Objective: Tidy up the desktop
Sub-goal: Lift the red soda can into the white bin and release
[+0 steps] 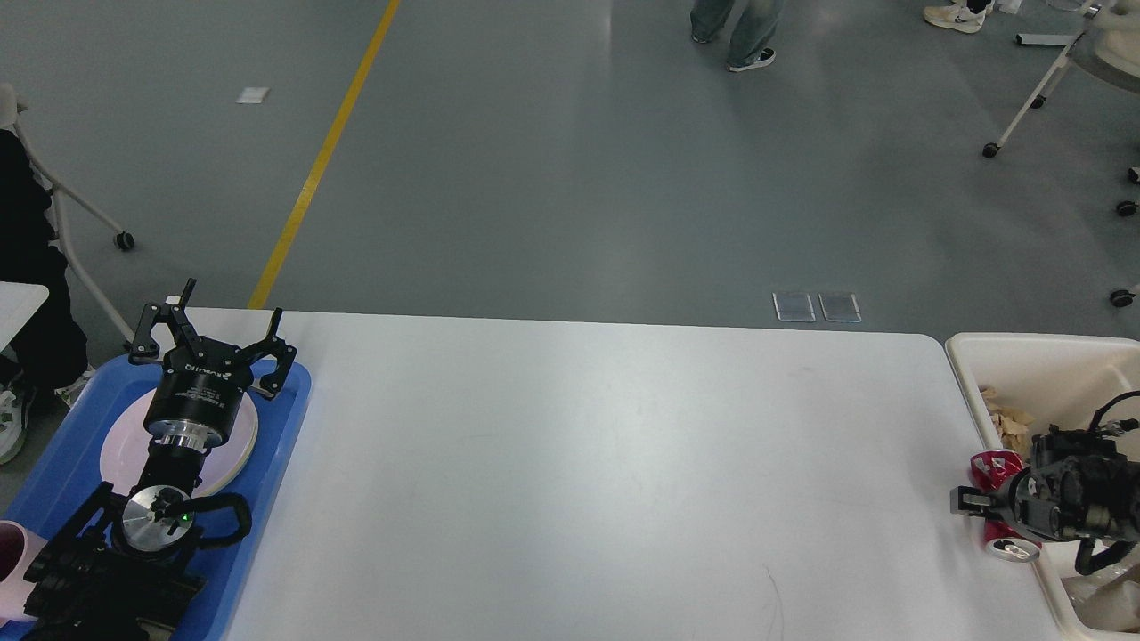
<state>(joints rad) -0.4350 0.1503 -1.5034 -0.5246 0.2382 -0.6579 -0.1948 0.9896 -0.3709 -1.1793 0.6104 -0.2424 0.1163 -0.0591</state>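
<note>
Desktop long axis runs left-right

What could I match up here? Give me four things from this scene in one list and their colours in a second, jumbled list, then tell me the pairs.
Things:
1. tray at the table's left end
2. bin at the table's right end
3. crushed can by the right gripper
4. line on the floor

Colours:
A. yellow
B. red
C. blue
D. cream

Pairs: 1-C, 2-D, 3-B, 4-A.
</note>
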